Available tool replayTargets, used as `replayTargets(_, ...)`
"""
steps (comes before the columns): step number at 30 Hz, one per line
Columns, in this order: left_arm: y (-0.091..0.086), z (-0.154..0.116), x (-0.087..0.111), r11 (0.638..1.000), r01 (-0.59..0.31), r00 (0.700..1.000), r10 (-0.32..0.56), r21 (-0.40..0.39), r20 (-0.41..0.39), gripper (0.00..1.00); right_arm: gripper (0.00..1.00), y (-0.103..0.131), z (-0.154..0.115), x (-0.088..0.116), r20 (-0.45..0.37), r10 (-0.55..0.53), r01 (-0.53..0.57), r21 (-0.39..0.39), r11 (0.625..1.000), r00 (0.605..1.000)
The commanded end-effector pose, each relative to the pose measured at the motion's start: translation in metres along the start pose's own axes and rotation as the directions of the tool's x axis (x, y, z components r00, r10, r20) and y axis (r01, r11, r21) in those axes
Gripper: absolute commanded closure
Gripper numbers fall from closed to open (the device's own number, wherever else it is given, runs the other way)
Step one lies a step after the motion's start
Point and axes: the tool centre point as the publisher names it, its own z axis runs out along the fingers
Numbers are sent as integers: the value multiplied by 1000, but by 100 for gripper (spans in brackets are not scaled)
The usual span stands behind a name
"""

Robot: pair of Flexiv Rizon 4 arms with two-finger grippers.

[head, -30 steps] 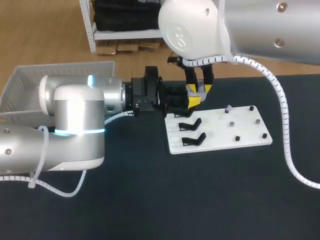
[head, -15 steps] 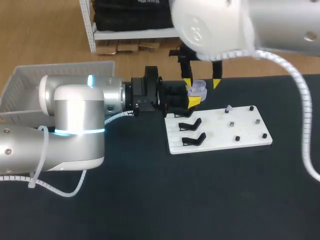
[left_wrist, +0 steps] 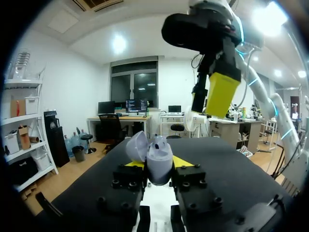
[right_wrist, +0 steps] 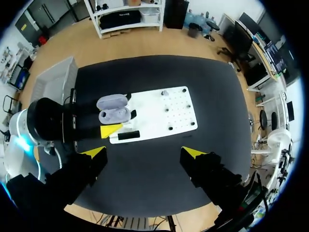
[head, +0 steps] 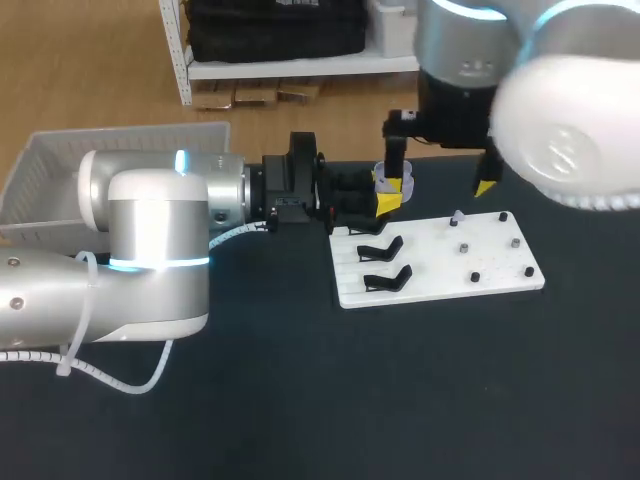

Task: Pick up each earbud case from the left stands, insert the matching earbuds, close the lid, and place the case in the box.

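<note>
A lavender earbud case [head: 392, 181] with its lid open is held level over the table's far side, just beyond the white board [head: 440, 262]. My left gripper [head: 385, 200] is shut on it. In the left wrist view the case [left_wrist: 158, 155] sits between the yellow tips of my left gripper [left_wrist: 158, 166], lid [left_wrist: 136, 146] tipped back. My right gripper [head: 438, 186] hangs above and to the right of the case, open wide and empty. From the right wrist view, my right gripper [right_wrist: 145, 152] looks straight down on the case [right_wrist: 115, 115] and the board [right_wrist: 161, 112].
Three black stands [head: 381, 248] sit on the board's left part, and small pegs [head: 465, 248] dot its right part. A pale basket [head: 60, 165] stands at the table's far left, behind my left arm [head: 150, 240].
My right gripper has opened wide and risen off the case, moving up and to the right. The left gripper with the case has stayed where it was.
</note>
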Motion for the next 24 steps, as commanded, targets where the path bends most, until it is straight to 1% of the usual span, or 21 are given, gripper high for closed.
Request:
replayTargets(1,-1,1,2,1000,-5,1000,5,-8,9,100,0,-8,0,6,119,6,3,-75,997,993)
replayTargets(4,-1,1,2,1000,-5,1000,5,-8,9,100,0,-8,0,6,119,6,3,-75,997,993)
replayTargets(5,-1,1,2,1000,-5,1000,5,-8,9,100,0,-13,5,2,125,7,2,-72,997,992)
replayTargets(6,-1,1,2,1000,-5,1000,5,-8,9,100,0,-19,8,-4,143,-9,21,-85,996,990)
replayTargets(7,-1,1,2,1000,-5,1000,5,-8,9,100,0,-26,11,-10,139,-27,41,-100,994,990)
replayTargets(8,-1,1,2,1000,-5,1000,5,-8,9,100,0,-34,12,-18,159,-24,42,-110,993,987)
replayTargets(10,-1,1,2,1000,-5,1000,5,-8,9,100,0,-44,17,-30,184,-50,70,-104,992,982)
replayTargets(11,-1,1,2,1000,-5,1000,5,-8,9,100,0,-47,19,-35,201,-68,91,-105,990,977)
replayTargets(12,-1,1,2,1000,-5,1000,5,-8,9,100,0,-51,22,-41,193,-79,102,-109,989,978)
replayTargets(14,-1,1,2,1000,-5,1000,5,-8,9,100,0,-54,30,-53,203,-77,103,-122,987,976)
replayTargets(15,-1,1,2,1000,-5,1000,5,-8,9,100,0,-55,35,-59,190,-78,104,-128,986,979)
replayTargets(17,-1,1,2,1000,-5,1000,5,-8,9,100,0,-56,46,-69,187,-82,108,-130,986,979)
replayTargets(18,-1,1,2,1000,-5,1000,5,-8,9,100,0,-56,54,-74,166,-77,99,-128,987,983)
replayTargets(19,-1,1,2,1000,-5,1000,5,-8,9,100,0,-56,61,-79,169,-69,91,-122,988,983)
replayTargets(24,-1,1,2,1000,-5,1000,5,-8,9,100,0,-52,99,-95,125,-57,70,-101,992,990)
